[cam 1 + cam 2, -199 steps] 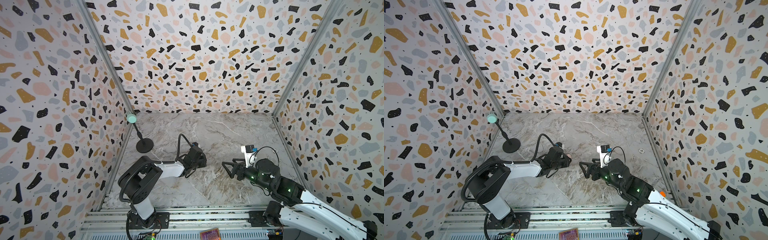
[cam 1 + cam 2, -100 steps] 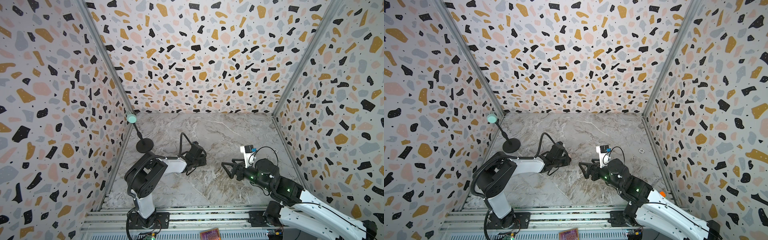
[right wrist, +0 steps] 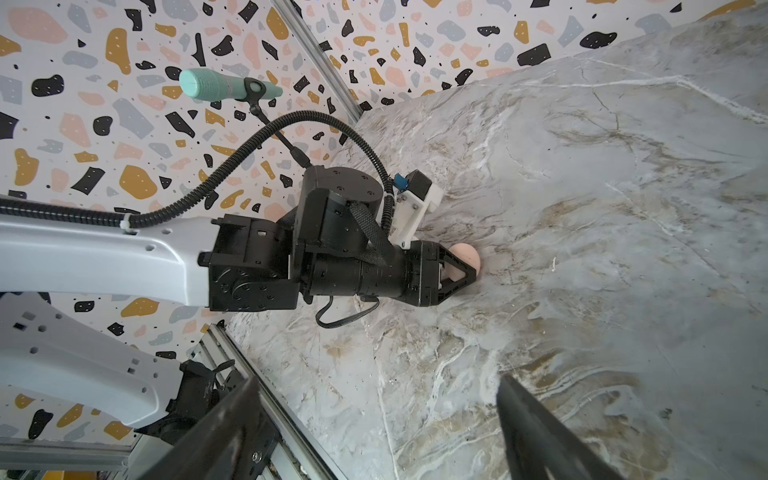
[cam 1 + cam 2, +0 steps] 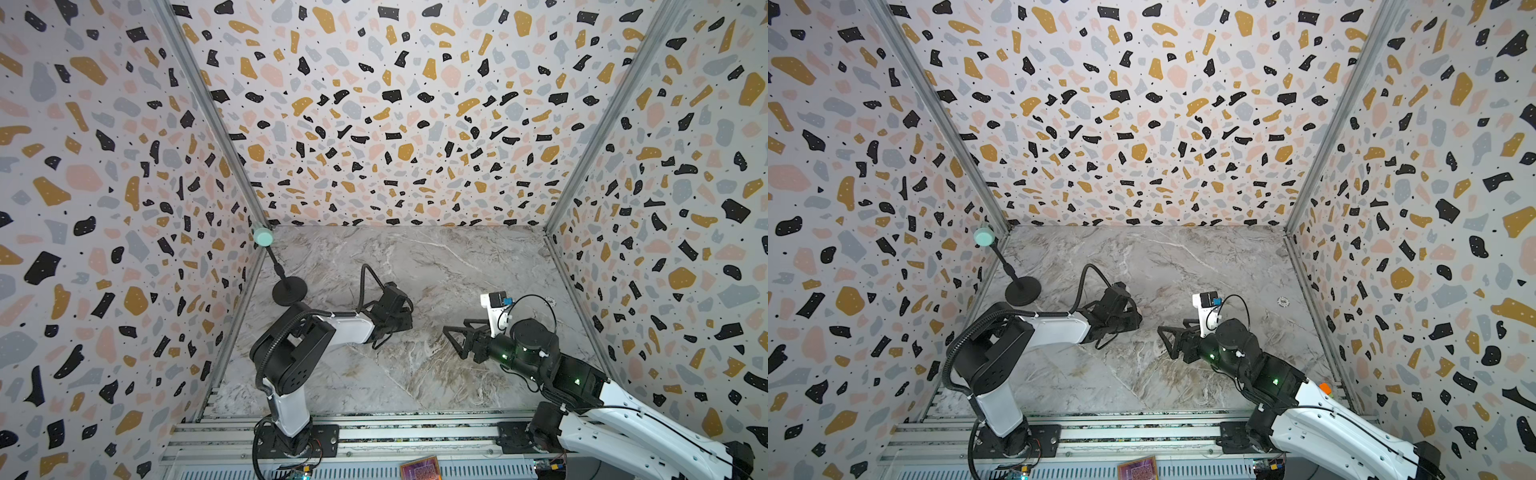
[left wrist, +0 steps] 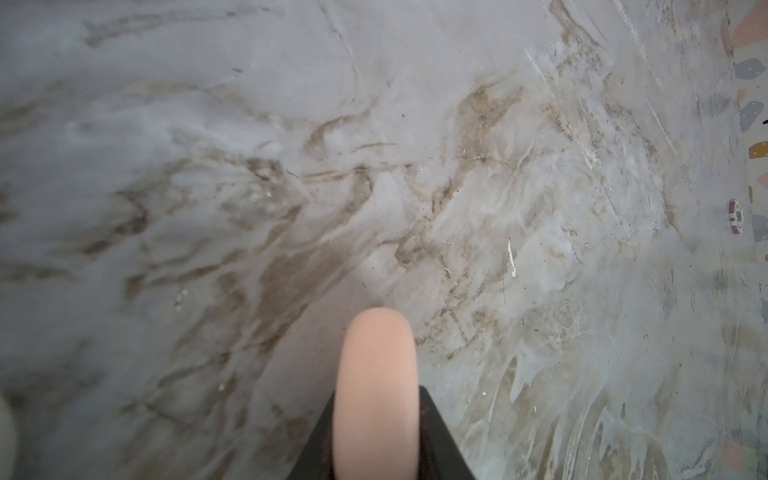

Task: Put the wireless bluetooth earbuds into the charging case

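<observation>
A pale pink, rounded charging case (image 5: 376, 386) stands edge-on between the black fingers of my left gripper (image 5: 376, 395), which is shut on it. In the right wrist view the case (image 3: 467, 257) shows at the tip of the left gripper (image 3: 469, 270), low on the marble floor. In both top views the left gripper (image 4: 409, 322) (image 4: 1138, 320) hides the case. My right gripper (image 4: 453, 340) (image 4: 1167, 341) (image 3: 374, 399) hovers open and empty, facing the left one across a gap. The earbuds are out of view.
A microphone stand with a mint-green head (image 4: 262, 237) and a round black base (image 4: 289, 291) stands at the back left. A small round token (image 4: 1283, 302) (image 5: 736, 216) lies near the right wall. Terrazzo walls close three sides; a metal rail (image 4: 374, 432) runs along the front.
The left arm's elbow has shifted slightly to the right while its gripper stays in about the same place. The right arm has not moved.
</observation>
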Controlling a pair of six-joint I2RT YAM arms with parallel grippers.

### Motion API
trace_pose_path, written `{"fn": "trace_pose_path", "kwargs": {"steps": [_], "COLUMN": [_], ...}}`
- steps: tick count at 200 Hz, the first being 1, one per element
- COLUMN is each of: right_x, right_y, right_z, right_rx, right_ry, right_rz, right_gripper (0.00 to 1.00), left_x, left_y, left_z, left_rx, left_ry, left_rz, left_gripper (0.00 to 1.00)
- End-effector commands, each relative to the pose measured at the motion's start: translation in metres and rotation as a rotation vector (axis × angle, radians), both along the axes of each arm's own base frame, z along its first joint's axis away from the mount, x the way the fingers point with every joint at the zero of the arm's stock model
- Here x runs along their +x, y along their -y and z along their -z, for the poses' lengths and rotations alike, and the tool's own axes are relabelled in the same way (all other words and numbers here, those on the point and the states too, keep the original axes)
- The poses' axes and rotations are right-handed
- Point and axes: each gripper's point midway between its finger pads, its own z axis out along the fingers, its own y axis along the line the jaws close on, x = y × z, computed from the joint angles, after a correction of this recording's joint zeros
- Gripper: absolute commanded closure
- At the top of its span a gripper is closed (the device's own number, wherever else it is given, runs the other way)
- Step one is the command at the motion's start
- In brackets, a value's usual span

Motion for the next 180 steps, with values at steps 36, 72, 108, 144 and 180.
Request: {"fn": "trace_pose_path", "kwargs": {"steps": [36, 72, 108, 144, 180], "right_x": [-0.002, -0.004, -0.005, -0.006, -0.007], "right_y": [0.002, 0.002, 0.003, 0.003, 0.004], "right_z": [-0.007, -0.008, -0.009, -0.01, -0.012], "right_rx": [0.024, 0.03, 0.037, 0.042, 0.046], "right_ry": [0.01, 0.008, 0.008, 0.009, 0.01], "right_rz": [-0.002, -0.008, -0.01, -0.012, -0.015], "right_gripper": [0.1, 0.1, 0.1, 0.1, 0.1], "left_x": [-0.001, -0.001, 0.0, 0.0, 0.0], "left_y": [-0.01, -0.013, -0.014, -0.014, -0.016], "left_z": [0.005, 0.001, -0.006, -0.012, -0.019], "left_rx": [0.07, 0.081, 0.089, 0.089, 0.099], "left_ry": [-0.019, -0.011, 0.0, 0.005, 0.016], "left_rz": [0.002, 0.001, 0.001, 0.005, 0.009], "left_gripper": [0.65, 0.64, 0.6, 0.56, 0.55]}}
